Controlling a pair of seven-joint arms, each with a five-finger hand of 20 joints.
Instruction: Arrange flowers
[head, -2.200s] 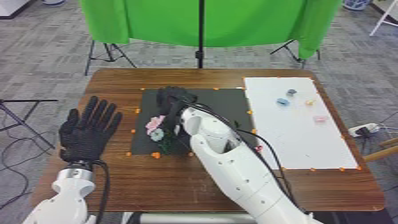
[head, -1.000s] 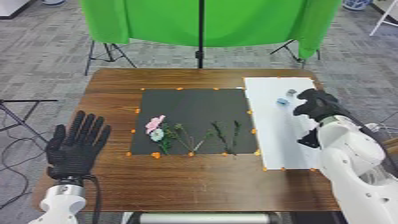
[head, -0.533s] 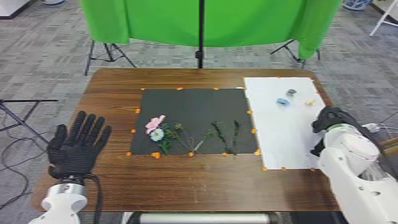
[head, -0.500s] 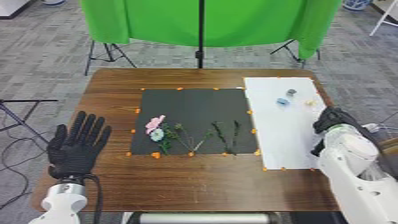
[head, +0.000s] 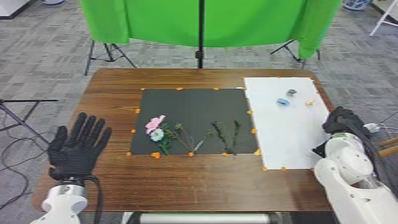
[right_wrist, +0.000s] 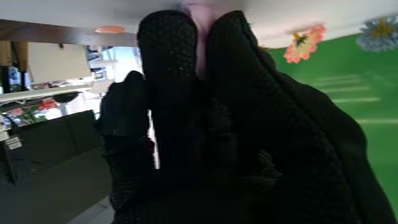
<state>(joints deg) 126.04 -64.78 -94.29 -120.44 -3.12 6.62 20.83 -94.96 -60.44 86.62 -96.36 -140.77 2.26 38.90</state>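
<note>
The robot's left hand (head: 75, 155) is held above the tabletop at the near left of a square black mat (head: 178, 100), fingers straight and slightly spread, apparently out of the way of the work on a brown wooden tabletop (head: 204, 187). Small orange markers (head: 156, 155) dot the mat's border, probably to fix its place. On the mat's near left part, a light blue flower with a pale yellow center (head: 157, 135) lies just beside a ruffled pink flower (head: 155, 121), set close as though to form one cluster. Thin green sprigs (head: 180, 134) fan out at the mat's near middle, and slender dark green stems (head: 236, 131) lie toward its near right, seemingly spaced so that each can take a bloom. To the mat's right, at the outer edge of a long white sheet (head: 275, 130), the right hand (head: 340, 122) pinches a soft pink piece (right_wrist: 202, 30), likely a flower head, between its digits; the light grip probably spares the petals. Farther along the sheet, right of the mat, sit a small yellow-orange flower (head: 309, 103), a light blue flower (head: 282, 101) and, beyond them, a gray-blue one (head: 291, 92), apart from one another, presumably for easy picking. Behind the mat and tabletop hangs a green cloth (head: 160, 20), likely a plain backdrop.
</note>
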